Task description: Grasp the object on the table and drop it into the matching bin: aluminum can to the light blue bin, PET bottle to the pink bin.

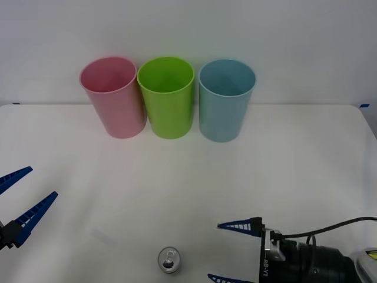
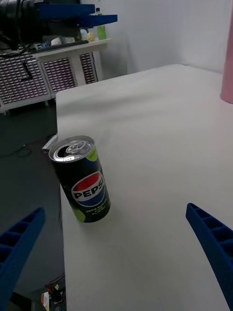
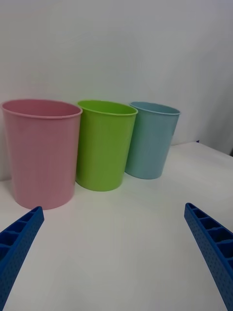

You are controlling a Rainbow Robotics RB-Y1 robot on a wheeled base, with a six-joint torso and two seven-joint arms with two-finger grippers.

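The right end effector (image 1: 232, 252) is held low over the near edge of the desk (image 1: 294, 177), its blue ribbed fingers spread wide apart and pointed toward the robot's left, with nothing between them. The aluminum can (image 1: 169, 260) is found standing upright at the near edge, its shiny top and pull tab facing up, so its long axis is vertical. It lies just to the robot's left of the right end effector's fingertips, close to the line on which they point; in the right wrist view the aluminum can (image 2: 82, 181) is seen ahead of the open fingers and off toward one of them, not yet between them. The left end effector (image 1: 17, 203) is parked at the left edge, also spread open and empty, and is well apart from the can, so the right arm is judged the nearer one. A sideways advance toward the robot's left is what the grasp seems to call for, with the fingers closed across the can's round wall. The light blue bin (image 1: 226, 100) is standing at the far side, beside the lime green bin (image 1: 166, 97) and the pink bin (image 1: 113, 96).
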